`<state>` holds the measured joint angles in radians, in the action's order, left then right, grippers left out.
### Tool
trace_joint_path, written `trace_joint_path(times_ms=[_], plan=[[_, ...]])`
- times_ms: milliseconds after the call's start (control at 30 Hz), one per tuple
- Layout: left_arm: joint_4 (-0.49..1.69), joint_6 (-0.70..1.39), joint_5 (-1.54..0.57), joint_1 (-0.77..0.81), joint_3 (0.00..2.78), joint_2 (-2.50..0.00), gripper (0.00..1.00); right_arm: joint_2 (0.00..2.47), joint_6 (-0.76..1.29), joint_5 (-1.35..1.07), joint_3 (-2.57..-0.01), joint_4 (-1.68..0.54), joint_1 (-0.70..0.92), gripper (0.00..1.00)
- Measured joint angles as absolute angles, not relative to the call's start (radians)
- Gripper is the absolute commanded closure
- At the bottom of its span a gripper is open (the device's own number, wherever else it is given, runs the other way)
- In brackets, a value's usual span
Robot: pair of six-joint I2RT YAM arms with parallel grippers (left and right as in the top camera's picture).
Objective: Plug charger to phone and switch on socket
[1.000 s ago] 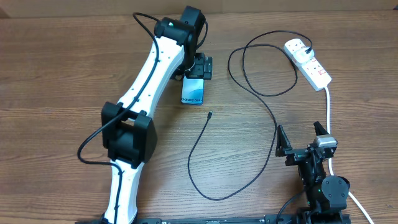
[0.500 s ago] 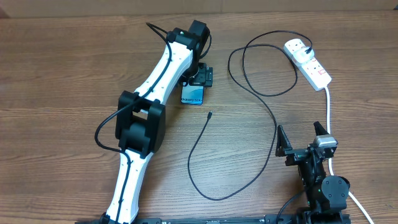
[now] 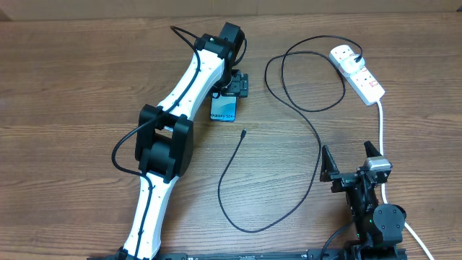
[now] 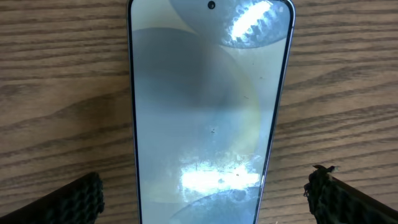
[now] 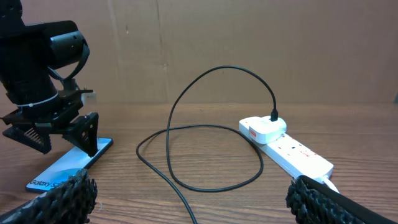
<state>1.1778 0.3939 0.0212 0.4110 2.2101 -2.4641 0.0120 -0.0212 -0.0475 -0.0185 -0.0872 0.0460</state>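
The wooden table (image 3: pixel 72 87) carries everything. The left arm (image 3: pixel 173 101) stretches diagonally across it towards the far middle, where its claw (image 4: pixel 208 202) hangs over the phone (image 3: pixel 224 108). The claw is spread wide, one finger (image 4: pixel 78 199) on either side of the phone. Both fingers stand clear of the phone's edges, and the claw grips nothing.

The right arm (image 3: pixel 375 217) sits folded at the near right edge. Its claw (image 3: pixel 350 162) is also spread wide and empty, just beside the thick white cord (image 3: pixel 381 126).

The socket strip (image 3: pixel 359 74) lies at the far right, angled. The charger's white plug (image 3: pixel 356 52) is seated in its far end. From there the charger cable (image 3: pixel 317 144) makes a loop, runs towards the near side and bends back up.

The phone lies flat with its screen up. The cable's small tip (image 3: pixel 243 133) rests on the wood near the phone's near end, apart from it and not plugged in.
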Motion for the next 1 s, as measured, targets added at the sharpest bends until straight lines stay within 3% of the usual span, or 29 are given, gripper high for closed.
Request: trace_joint_path(times_ms=[1000], plan=[[1.144, 0.398, 0.043, 0.413, 2.166, -2.479, 0.0, 0.012, -0.021, -0.047, -0.019, -0.087, 0.046, 0.0]])
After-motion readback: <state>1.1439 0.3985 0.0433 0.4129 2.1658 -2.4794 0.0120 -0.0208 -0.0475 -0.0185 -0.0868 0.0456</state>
